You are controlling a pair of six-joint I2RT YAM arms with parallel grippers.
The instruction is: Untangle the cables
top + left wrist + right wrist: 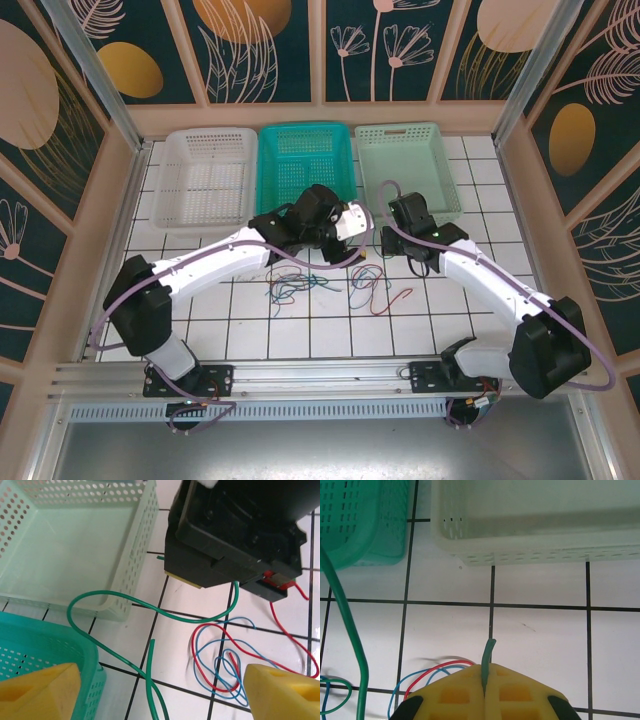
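No legible text, labels, brands, numbers or signs in any view.

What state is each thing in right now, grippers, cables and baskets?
Left gripper, open.
Right gripper, shut on the green cable's end.
Green cable, one end pinched, rest looping over the table.
Red cable, loose on the table, entwined with blue cable.
Blue cable, loose, entwined with red.
White basket, empty.
Teal basket, empty where visible.
Pale green basket, empty where visible.
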